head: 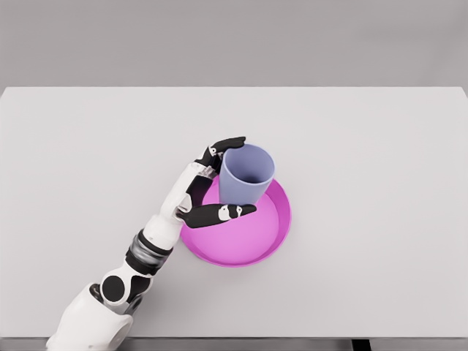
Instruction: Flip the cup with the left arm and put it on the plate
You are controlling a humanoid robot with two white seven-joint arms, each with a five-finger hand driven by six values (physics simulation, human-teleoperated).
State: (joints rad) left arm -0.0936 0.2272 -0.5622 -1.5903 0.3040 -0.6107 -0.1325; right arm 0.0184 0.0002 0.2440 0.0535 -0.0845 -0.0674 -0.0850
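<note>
A lavender cup (pixel 247 179) is held mouth-up over the back part of a magenta plate (pixel 252 241), near the table's middle. My left hand (pixel 247 175) reaches in from the lower left and brackets the cup. Its fingers (pixel 227 144) lie along the far side by the rim, and the thumb (pixel 219 213) lies across the near side at the base. Both touch the cup's outline, so the hand holds it. The cup's base is partly hidden behind the thumb. The right arm is out of view.
The light grey table (pixel 380 161) stretches wide to all sides of the plate. Its front edge runs along the bottom of the view, with my left forearm (pixel 146 252) crossing it at the lower left.
</note>
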